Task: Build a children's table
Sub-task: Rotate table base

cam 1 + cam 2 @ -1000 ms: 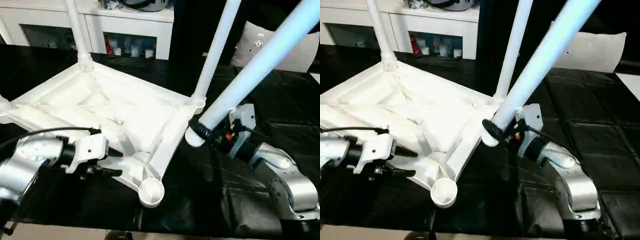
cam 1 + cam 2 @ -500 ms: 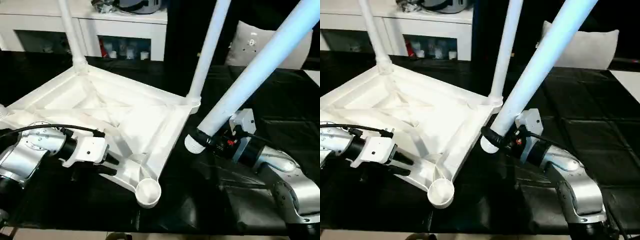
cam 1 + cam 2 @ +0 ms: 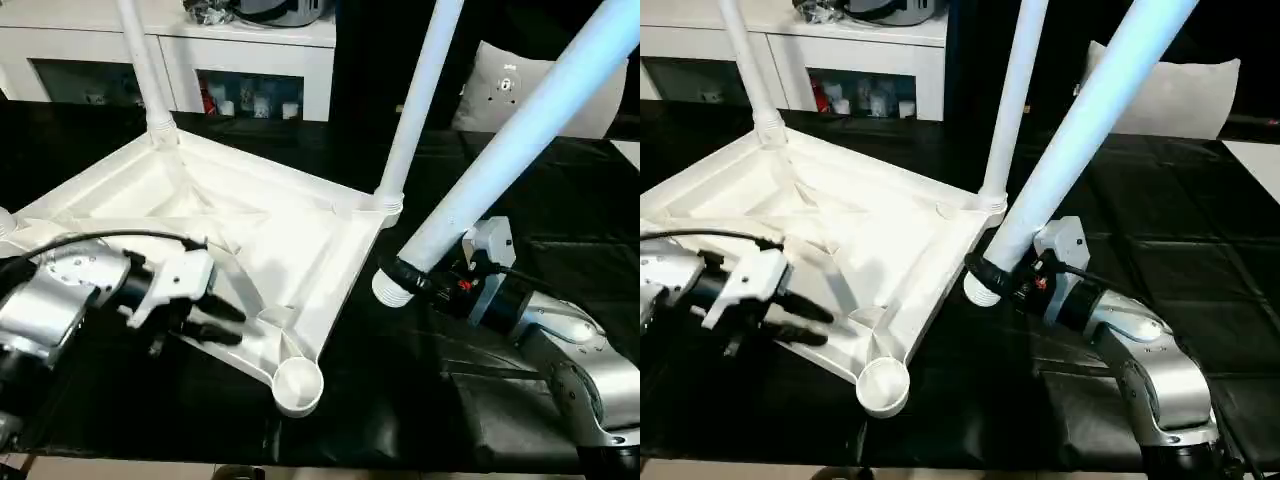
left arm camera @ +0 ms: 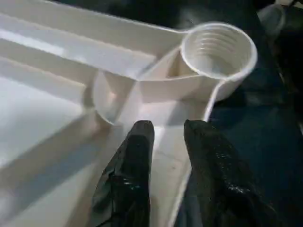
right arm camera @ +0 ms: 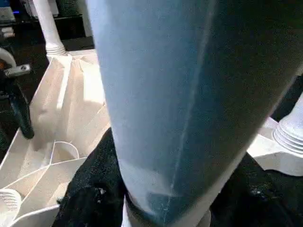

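The children's table (image 3: 230, 235) lay upside down on the black tabletop (image 3: 420, 400), its ribbed underside facing up. Two legs already stood upright in the far corner sockets, one at the far left (image 3: 140, 60) and one at the far right (image 3: 415, 100). The near corner socket (image 3: 298, 384) was empty, and its threaded inside was visible in the left wrist view. The left gripper (image 3: 215, 322) was at the near edge of the table top, just beside this empty socket; its jaws were a little apart, and the rim of the table top passed between the two black fingers (image 4: 135, 161). The right gripper (image 3: 405, 280) was to the right of the table top, and its jaws were clamped on the thick end of a loose leg (image 3: 510, 140). This leg rose tilted up and to the right, its lower end hanging just beside the table's right edge. Behind the tabletop stood a white cabinet (image 3: 250, 60) with glass doors.
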### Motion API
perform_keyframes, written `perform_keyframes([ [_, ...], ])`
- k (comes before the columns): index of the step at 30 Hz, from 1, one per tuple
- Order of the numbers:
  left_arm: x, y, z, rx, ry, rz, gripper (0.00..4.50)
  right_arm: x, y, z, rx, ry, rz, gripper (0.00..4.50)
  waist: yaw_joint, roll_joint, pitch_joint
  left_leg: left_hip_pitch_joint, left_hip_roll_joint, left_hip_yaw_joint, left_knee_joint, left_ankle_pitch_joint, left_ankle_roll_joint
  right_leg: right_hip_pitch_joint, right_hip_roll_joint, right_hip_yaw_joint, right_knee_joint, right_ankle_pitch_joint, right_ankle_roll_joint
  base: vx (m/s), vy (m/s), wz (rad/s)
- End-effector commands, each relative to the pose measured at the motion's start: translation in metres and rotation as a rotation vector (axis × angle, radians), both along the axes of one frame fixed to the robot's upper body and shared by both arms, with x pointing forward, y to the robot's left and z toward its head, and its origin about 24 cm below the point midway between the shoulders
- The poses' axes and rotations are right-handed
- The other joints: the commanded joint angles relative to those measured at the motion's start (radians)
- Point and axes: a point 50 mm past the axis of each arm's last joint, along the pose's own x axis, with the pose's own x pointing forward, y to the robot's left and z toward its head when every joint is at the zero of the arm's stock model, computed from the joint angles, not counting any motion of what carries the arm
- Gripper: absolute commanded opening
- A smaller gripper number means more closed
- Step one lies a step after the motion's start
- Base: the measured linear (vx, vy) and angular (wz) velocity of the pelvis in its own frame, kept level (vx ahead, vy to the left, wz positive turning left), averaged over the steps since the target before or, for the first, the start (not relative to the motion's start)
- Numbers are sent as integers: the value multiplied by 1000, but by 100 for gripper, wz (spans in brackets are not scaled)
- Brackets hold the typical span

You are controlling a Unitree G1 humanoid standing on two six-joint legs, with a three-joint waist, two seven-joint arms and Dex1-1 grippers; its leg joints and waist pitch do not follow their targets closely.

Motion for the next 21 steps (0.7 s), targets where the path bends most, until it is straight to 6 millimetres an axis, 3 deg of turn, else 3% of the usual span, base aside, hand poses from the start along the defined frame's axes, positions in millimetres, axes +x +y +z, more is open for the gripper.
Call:
perform_keyframes([
  [1,-2,-1,0,49,-5,-33,173,0,1,5,1,-19,13,189,3,12,-60,33,58,-22,-80,-274,-42,24,-85,50,-85,-183,-218,0,0,0],
  [4,-2,-4,-2,65,-18,-51,196,0,2,4,2,-16,14,189,5,14,-60,32,59,-23,-80,-274,-44,24,-85,50,-86,-184,-215,0,0,0],
  [12,-3,-6,-17,168,-53,-131,196,0,3,3,4,-13,12,189,4,18,-64,32,58,-23,-80,-262,-43,26,-84,50,-84,-143,-213,0,0,0],
  [21,6,-13,-20,162,-49,-130,120,-1,4,3,4,-11,11,189,6,15,-64,31,59,-23,-78,-257,-43,28,-88,49,-82,-136,-226,0,0,0],
])
